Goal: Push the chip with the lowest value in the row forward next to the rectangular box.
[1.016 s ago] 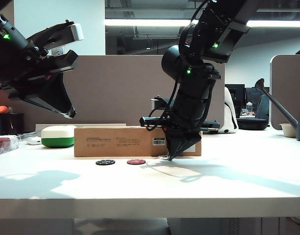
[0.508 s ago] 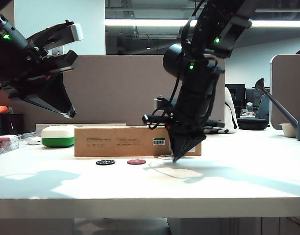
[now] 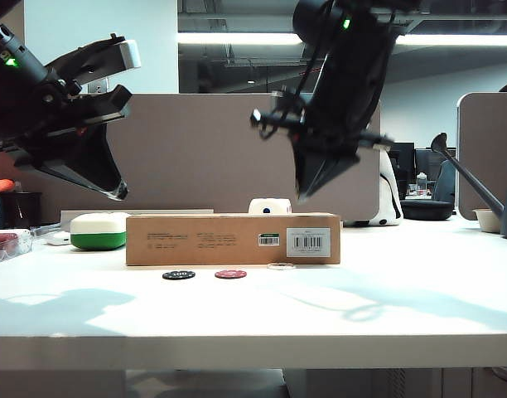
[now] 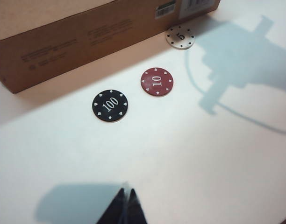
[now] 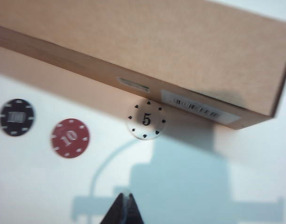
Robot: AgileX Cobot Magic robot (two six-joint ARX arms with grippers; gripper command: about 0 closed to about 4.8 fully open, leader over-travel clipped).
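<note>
The white chip [image 5: 146, 120] marked 5 lies flat right against the front face of the rectangular box [image 5: 147, 46]; from the exterior it is the pale disc [image 3: 281, 266] beside the brown box [image 3: 233, 239]. The dark red 10 chip [image 4: 156, 82] and the black 100 chip [image 4: 110, 105] lie further from the box, to the white chip's left. My right gripper [image 3: 306, 196] hangs shut and empty well above the box and chips. High at the far left, my left gripper [image 3: 119, 193] is shut and holds nothing.
A white-and-green rounded case [image 3: 98, 230] sits left of the box. A clear container [image 3: 9, 243] stands at the far left edge. A watering can spout [image 3: 473, 178] and a small bowl [image 3: 488, 220] are at the far right.
My right gripper has risen from the table beside the white chip to well above the box. The white chip now rests against the box, uncovered. The left arm has not moved.
</note>
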